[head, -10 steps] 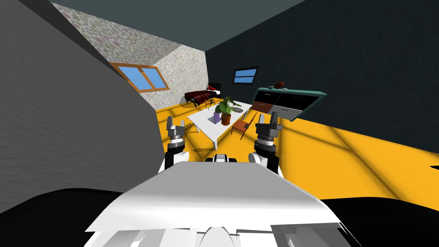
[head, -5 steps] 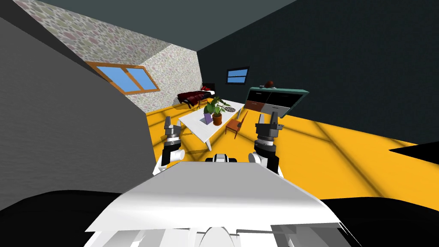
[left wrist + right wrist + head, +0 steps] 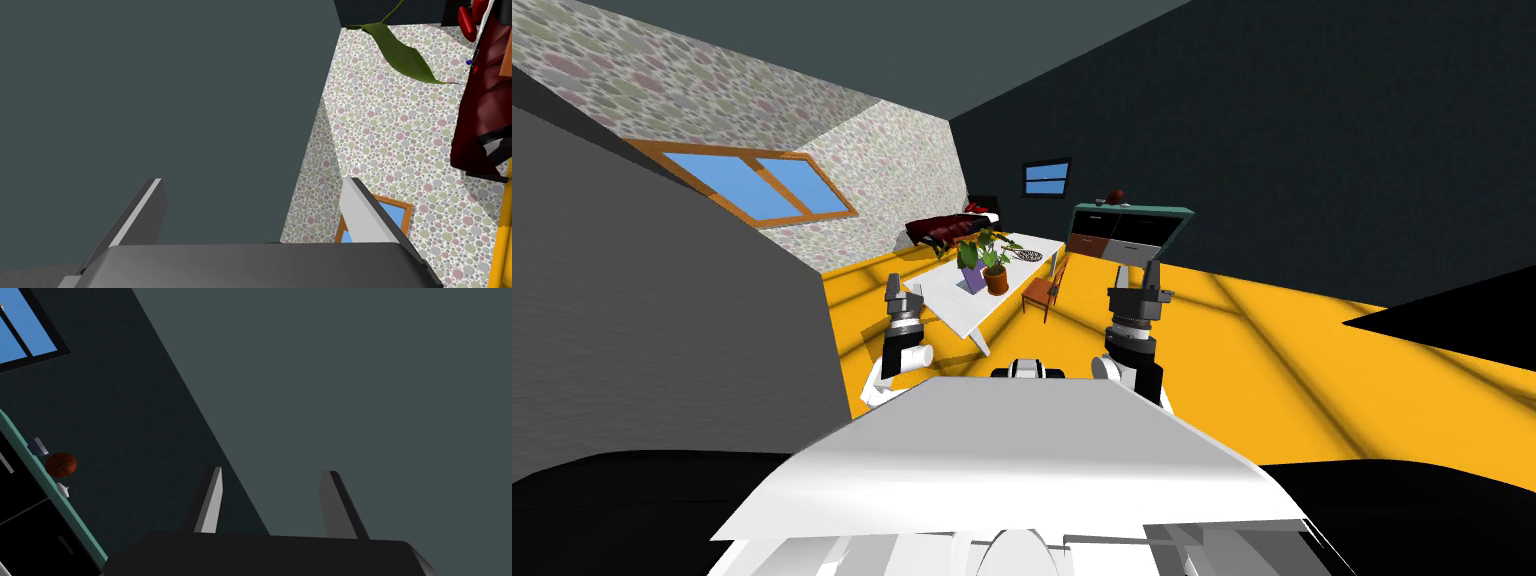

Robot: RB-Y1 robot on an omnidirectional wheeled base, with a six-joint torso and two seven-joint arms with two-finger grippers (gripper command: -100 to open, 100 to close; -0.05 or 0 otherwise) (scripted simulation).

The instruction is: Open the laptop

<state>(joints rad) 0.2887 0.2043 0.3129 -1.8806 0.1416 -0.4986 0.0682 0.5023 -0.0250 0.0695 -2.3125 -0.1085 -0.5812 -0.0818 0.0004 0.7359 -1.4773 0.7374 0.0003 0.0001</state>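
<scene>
Your arms (image 3: 910, 357): white shells, dark joints.
Your left gripper (image 3: 904, 290) and right gripper (image 3: 1137, 282) each have two thin light-grey blades on a dark box, above ribbed grey wrists.

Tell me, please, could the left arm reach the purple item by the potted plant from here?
Probably not. The left gripper, open, is raised close in front of me, while the purple item sits on the white table beside the potted plant, seemingly well ahead across the yellow floor.

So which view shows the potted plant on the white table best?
The head view: the whole potted plant stands on the white table. The left wrist view catches just one green leaf; the right wrist view faces the teal-topped cabinet instead.
</scene>
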